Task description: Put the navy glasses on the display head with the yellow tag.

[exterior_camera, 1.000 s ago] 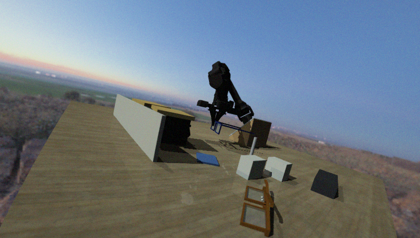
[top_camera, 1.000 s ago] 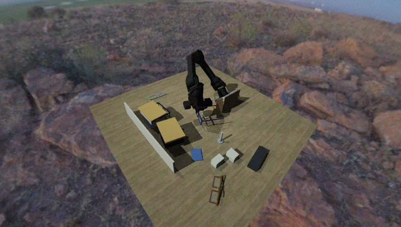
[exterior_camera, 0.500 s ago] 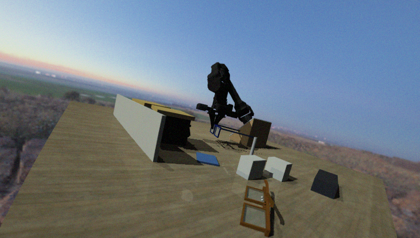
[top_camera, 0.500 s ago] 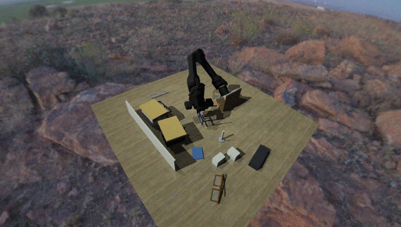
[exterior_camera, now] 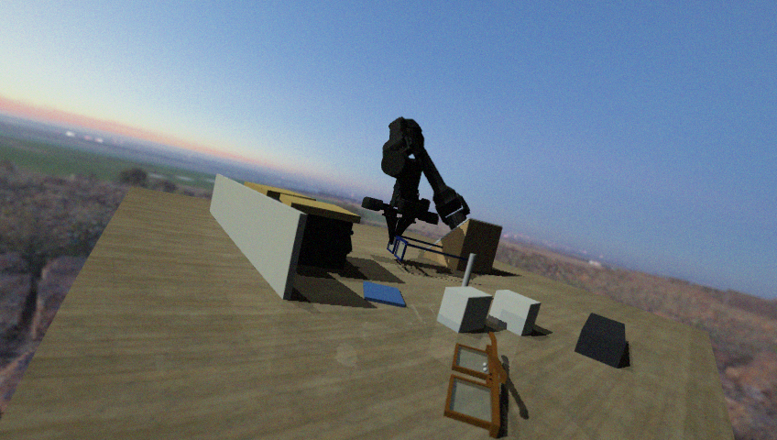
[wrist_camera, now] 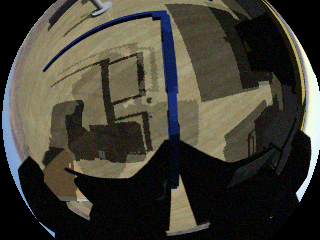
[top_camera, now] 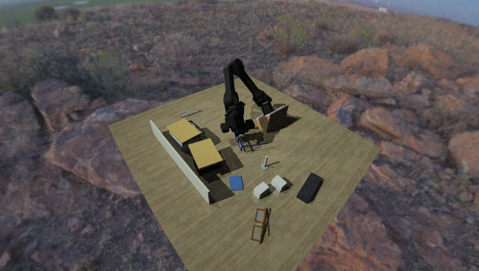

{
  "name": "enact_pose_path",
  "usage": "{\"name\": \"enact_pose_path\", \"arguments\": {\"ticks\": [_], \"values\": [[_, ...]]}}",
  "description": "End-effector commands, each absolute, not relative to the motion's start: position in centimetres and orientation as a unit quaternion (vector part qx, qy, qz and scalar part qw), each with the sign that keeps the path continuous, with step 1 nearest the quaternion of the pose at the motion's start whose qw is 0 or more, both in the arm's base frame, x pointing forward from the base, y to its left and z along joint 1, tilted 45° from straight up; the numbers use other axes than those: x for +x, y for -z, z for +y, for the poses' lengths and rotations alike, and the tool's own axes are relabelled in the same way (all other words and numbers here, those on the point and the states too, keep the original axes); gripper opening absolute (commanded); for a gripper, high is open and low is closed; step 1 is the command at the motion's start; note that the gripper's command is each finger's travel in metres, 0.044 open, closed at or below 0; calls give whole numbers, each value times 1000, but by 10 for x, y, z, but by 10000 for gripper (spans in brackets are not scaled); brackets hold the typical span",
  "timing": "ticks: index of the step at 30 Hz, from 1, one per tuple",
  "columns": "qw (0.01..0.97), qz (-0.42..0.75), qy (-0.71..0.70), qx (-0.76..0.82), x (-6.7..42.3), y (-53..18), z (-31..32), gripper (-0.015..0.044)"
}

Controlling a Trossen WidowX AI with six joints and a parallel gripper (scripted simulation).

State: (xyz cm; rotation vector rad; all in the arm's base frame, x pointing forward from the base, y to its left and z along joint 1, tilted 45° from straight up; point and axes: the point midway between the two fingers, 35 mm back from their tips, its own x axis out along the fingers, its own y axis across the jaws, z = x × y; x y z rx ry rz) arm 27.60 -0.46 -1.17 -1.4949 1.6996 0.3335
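My gripper is shut on the front frame of the navy glasses. The glasses hang above the table, and their open temples point right in the top and exterior views. Two dark display heads stand under yellow boards, left of the gripper. The near head faces right, with no glasses visible on its profile. Dark frames show beside the far head. I cannot make out which head has the yellow tag.
The yellow boards overhang the heads, with a white wall behind. A brown box stands right of the gripper. A thin post, two white blocks, a black block and orange glasses are nearer the front.
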Motion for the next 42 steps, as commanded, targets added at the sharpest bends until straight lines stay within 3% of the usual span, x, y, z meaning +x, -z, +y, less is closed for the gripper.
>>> {"name": "enact_pose_path", "arguments": {"ticks": [1, 20, 24, 42], "values": [[410, 678, -133, -596, 274, 15, -9, 0], [409, 678, -132, -597, 272, 25, -22, 0], [413, 677, -131, -595, 274, 24, -19, 105], [411, 678, -132, -596, 268, 22, -14, 108]]}}
